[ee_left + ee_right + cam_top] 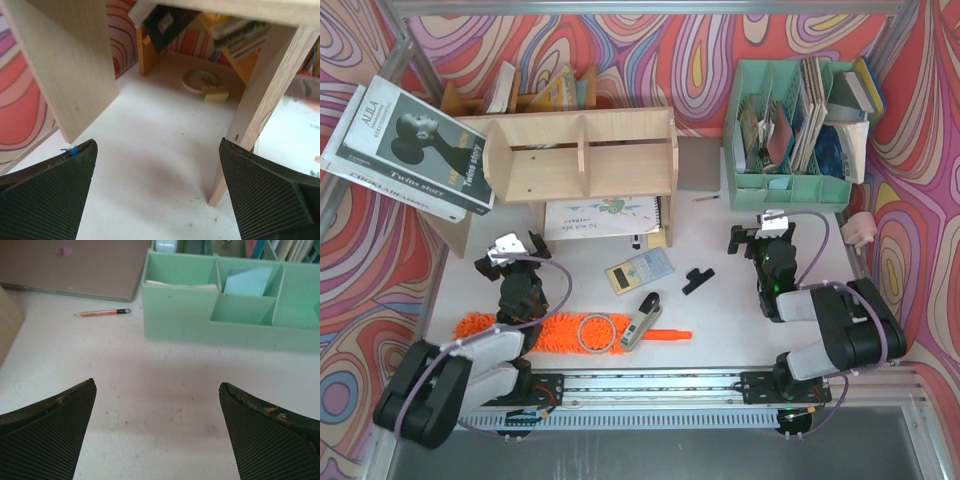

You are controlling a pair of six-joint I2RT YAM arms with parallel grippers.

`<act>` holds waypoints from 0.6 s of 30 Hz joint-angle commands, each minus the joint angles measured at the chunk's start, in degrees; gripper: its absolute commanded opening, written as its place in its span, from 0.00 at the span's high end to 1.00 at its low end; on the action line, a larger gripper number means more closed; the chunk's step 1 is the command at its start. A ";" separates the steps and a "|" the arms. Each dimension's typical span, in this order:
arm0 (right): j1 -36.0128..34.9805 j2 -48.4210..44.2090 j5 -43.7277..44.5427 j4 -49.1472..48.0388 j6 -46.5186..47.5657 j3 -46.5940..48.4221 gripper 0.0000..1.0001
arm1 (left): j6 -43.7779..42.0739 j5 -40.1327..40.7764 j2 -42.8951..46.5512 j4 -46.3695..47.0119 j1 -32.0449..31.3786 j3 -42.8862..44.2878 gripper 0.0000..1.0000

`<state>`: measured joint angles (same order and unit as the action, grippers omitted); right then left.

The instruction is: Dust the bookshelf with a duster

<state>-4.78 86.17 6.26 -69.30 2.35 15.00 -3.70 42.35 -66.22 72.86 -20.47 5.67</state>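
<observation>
The white table (pixel 720 300) carries everything. The bookshelf (pixel 582 152), a low plywood unit with two compartments and a central divider, stands straight ahead of the left gripper (pixel 510 254). In that wrist's view its side panel and one leg rise just beyond the fingertips. The mint-green organiser (pixel 790 188), stuffed with books and papers, stands ahead of the right gripper (pixel 760 234), near but apart from it.

The duster (pixel 555 330) lies flat on the table behind the left gripper, toward the arm bases. Its fluffy orange head passes under the left arm, and its thin handle points to the right, ending between the two arms. Neither gripper touches it. Both grippers have their jaws spread wide over bare table, with nothing between them.

Magazines (pixel 410 150) lean against the shelf's end, ahead and to the left of the left gripper. A spiral notebook (pixel 600 215) lies under the shelf, ahead and to that gripper's right. A closed grey-brown laptop (pixel 75 265) lies ahead and to the left of the right gripper, beside the organiser.

A yellowish calculator (pixel 625 276) lies between the two grippers. A grey stapler-like tool (pixel 642 320) rests where the duster's head meets its handle, and a clear ring (pixel 592 332) lies on the fluffy head. A black clip (pixel 698 280) sits to the left of the right gripper, slightly behind it. A pencil (pixel 102 313) lies ahead and to its left, in front of the laptop.
</observation>
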 commanded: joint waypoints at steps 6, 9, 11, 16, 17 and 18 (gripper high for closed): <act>-2.01 -14.10 -8.15 16.94 -2.51 1.85 0.01 | -1.53 20.32 26.47 -26.32 -13.93 -0.02 0.02; -2.24 -19.27 -11.92 20.63 -5.16 1.67 0.01 | 2.96 22.40 37.60 -45.69 -17.75 2.73 0.02; -2.31 -22.75 -12.52 26.32 -7.55 3.16 0.01 | 8.74 21.83 45.72 -60.66 -19.19 6.39 0.02; -2.27 -32.26 -17.18 34.80 -12.01 5.56 0.01 | 20.67 18.90 55.22 -81.06 -19.37 14.35 0.02; -2.27 -33.81 -17.89 36.23 -13.07 6.22 0.01 | 21.26 18.02 54.93 -83.48 -19.38 16.15 0.02; -2.26 -35.11 -18.34 38.03 -14.31 7.05 0.01 | 22.26 17.09 54.05 -85.57 -19.36 17.91 0.01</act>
<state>-6.76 55.96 -7.73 -39.46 -6.48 18.52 10.31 60.90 -11.97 6.35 -39.57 18.76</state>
